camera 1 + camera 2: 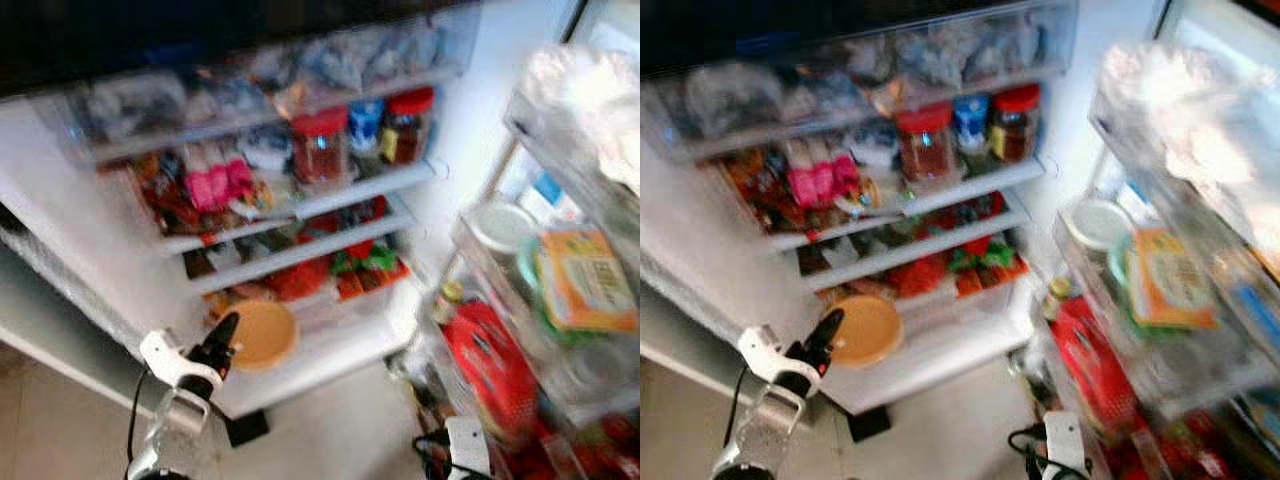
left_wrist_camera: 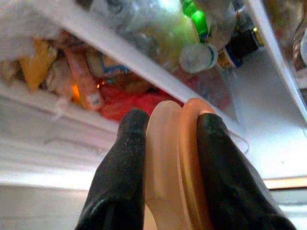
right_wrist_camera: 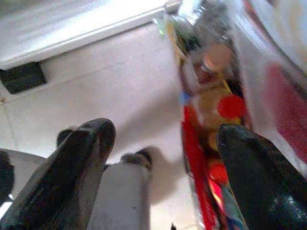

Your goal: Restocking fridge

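Observation:
The fridge stands open before me, its shelves (image 1: 300, 205) packed with jars, packets and bags. My left gripper (image 1: 222, 345) is shut on the rim of a round tub with a tan lid, held at the fridge's lowest shelf. In the left wrist view the two black fingers (image 2: 122, 167) pinch the tub's edge (image 2: 175, 158). My right gripper (image 3: 163, 143) hangs low by the door with its fingers (image 3: 79, 158) spread wide apart and nothing between them; its white wrist (image 1: 466, 445) shows at the bottom.
The open door's racks (image 1: 545, 330) on the right hold a red packet (image 1: 492, 365), an orange carton (image 1: 585, 280) and a white lid. Light floor tiles (image 1: 330, 430) lie below. The fridge's side edge (image 1: 40, 330) runs along the left.

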Available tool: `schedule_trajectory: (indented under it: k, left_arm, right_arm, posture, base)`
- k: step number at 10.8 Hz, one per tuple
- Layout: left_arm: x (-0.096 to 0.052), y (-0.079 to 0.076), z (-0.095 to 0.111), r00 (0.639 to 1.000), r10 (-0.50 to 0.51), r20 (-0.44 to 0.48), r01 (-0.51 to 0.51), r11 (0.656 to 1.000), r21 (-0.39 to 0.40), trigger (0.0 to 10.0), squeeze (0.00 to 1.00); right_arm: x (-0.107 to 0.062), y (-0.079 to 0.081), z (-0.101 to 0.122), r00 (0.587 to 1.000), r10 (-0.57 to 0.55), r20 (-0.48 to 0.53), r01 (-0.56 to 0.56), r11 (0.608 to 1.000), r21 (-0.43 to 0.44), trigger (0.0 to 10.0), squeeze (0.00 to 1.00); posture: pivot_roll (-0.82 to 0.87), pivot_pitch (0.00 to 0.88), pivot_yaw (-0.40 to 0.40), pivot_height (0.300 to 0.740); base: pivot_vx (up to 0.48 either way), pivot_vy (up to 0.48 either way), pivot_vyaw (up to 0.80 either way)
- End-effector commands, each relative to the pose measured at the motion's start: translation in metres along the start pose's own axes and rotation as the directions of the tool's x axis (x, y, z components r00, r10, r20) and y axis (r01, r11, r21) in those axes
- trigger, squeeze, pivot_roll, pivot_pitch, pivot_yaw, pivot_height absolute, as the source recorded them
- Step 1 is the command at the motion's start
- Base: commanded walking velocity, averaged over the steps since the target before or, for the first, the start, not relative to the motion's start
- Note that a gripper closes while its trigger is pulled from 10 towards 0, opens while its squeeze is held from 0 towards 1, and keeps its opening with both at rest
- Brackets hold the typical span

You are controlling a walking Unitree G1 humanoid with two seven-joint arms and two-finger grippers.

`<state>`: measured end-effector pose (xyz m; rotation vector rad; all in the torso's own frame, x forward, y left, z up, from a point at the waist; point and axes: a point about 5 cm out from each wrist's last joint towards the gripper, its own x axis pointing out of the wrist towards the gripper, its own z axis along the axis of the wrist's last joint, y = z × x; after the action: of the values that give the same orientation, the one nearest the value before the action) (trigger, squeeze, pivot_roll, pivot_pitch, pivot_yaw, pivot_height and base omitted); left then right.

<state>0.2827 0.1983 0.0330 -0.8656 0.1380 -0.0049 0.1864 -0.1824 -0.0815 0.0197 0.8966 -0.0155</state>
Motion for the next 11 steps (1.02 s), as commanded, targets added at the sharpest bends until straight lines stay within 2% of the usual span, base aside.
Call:
schedule_trajectory:
  k: [1, 9, 11]
  left_arm:
    - [0.0009, -0.0036, -0.0046, 1.0, -0.013, -0.007, 0.012, 1.0, -0.019, 10.0, 0.0]
    - [0.0013, -0.0052, -0.0056, 1.0, -0.019, -0.013, 0.018, 1.0, -0.02, 10.0, 0.0]
    - [0.0014, -0.006, -0.0105, 0.999, -0.023, -0.039, 0.022, 0.999, -0.023, 10.0, 0.0]
  right_arm:
    - [-0.0022, -0.0042, -0.008, 1.0, -0.008, -0.023, 0.008, 1.0, 0.007, 10.0, 0.0]
    - [-0.0022, -0.0039, -0.0077, 1.0, 0.001, -0.021, -0.001, 1.0, 0.01, 10.0, 0.0]
    - [-0.0023, -0.0034, -0.0081, 1.0, 0.007, -0.019, -0.007, 1.0, 0.011, 10.0, 0.0]
  posture:
    - [-0.06, 0.135, 0.035, 0.74]
    - [-0.06, 0.136, 0.036, 0.74]
    - [-0.06, 0.139, 0.036, 0.74]
  base:
    - [0.352, 0.0, 0.0]
    - [0.35, 0.0, 0.0]
    - [0.0, 0.0, 0.0]
